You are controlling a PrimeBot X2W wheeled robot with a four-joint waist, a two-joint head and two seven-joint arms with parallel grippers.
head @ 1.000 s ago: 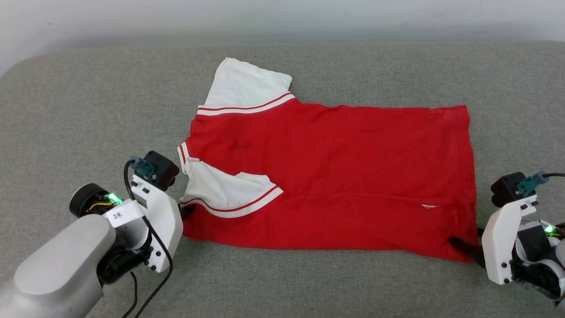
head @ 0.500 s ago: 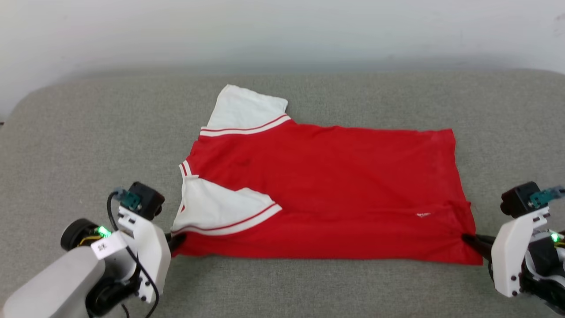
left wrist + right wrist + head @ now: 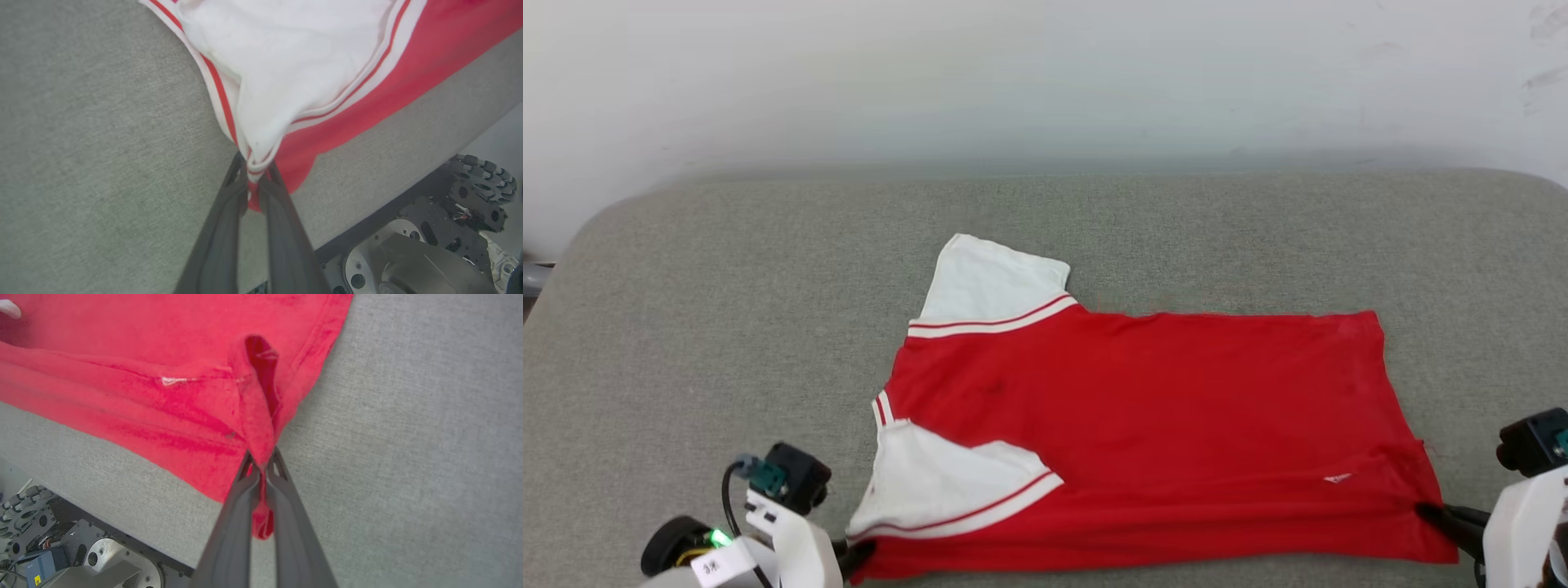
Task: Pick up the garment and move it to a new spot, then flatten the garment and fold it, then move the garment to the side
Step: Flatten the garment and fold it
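Right gripper (image 3: 1429, 514), lower-right frame, newly clamped on hem corner of bright red white-sleeved fabric T-shirt (image 3: 1160, 392); left gripper (image 3: 253, 181) pinches sleeve-side corner: fold prob. next.

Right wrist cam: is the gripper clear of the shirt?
No, the right gripper is shut on a pinched corner of the red shirt.
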